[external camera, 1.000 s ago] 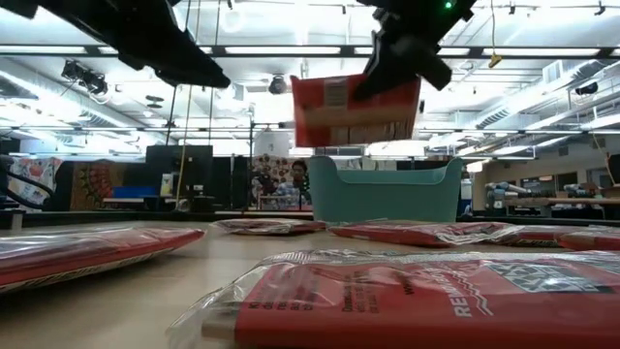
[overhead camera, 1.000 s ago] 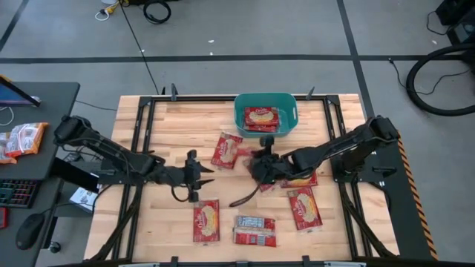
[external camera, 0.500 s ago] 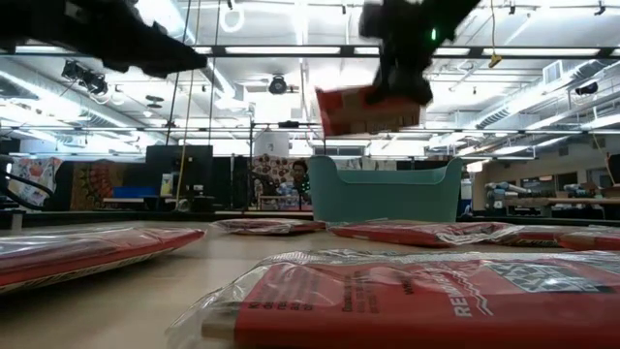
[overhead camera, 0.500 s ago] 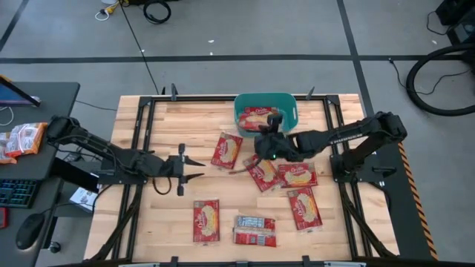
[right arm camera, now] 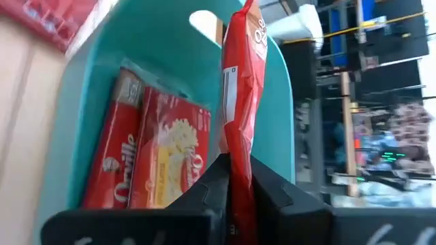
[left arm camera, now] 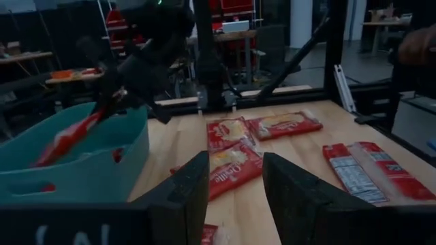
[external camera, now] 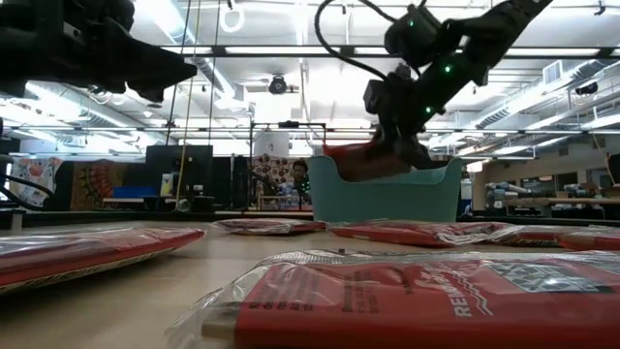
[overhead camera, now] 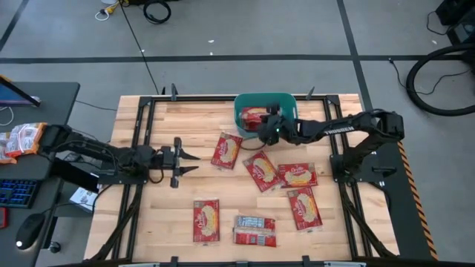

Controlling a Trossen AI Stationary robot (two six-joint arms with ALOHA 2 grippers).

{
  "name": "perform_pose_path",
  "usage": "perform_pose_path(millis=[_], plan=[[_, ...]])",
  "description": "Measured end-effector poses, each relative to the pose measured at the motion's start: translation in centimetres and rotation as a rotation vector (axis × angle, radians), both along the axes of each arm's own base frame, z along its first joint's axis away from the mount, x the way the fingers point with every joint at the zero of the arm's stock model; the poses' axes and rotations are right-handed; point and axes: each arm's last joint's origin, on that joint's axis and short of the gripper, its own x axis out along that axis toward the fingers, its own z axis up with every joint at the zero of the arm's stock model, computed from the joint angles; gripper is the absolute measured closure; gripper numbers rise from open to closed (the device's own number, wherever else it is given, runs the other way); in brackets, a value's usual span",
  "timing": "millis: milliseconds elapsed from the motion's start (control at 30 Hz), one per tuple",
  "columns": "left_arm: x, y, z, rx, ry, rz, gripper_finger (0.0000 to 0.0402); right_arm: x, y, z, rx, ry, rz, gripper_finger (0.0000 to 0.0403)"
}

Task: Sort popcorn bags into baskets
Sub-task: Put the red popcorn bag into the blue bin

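The right gripper (overhead camera: pixel 261 123) had its fingers (right arm camera: pixel 211 194) pinched on a popcorn bag (right arm camera: pixel 238 109), held edge-up over the teal basket (overhead camera: pixel 291 113), where more bags (right arm camera: pixel 160 160) lay. The left gripper (overhead camera: pixel 189 157) hung with fingers parted and empty above the tabletop (overhead camera: pixel 148 222); six bags lay loose there.

Grey floor (overhead camera: pixel 223 30) w/ black tape lines; dark desk (overhead camera: pixel 44 96) left; ceiling strip lights (external camera: pixel 291 50).

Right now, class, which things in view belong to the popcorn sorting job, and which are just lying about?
Job:
- popcorn bags on the table
- held popcorn bag, in the right gripper
- teal basket
- left gripper, waiting, open

Lying about:
- orange-red packet on the side desk
- keyboard
- mouse
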Motion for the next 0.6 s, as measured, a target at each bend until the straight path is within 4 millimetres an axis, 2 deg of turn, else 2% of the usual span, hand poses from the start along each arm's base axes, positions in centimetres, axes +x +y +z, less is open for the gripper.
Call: perform_pose_path(millis=[200,433,600], plan=[[0.1,0.3,-0.1,-0.027,0.006,0.017,0.026,-0.5,-1.9,0.0,0.154,-0.07,-0.02,0.0327],[0.1,0.2,-0.1,-0.193,0.001,0.016,0.026,-0.5,-0.9,0.2,0.306,-0.025,-0.076,0.0264],[0.1,0.3,0.1,-0.2,-0.02,0.015,0.026,-0.3,-0.3,1.4,0.398,-0.015,-0.152,0.0245]])
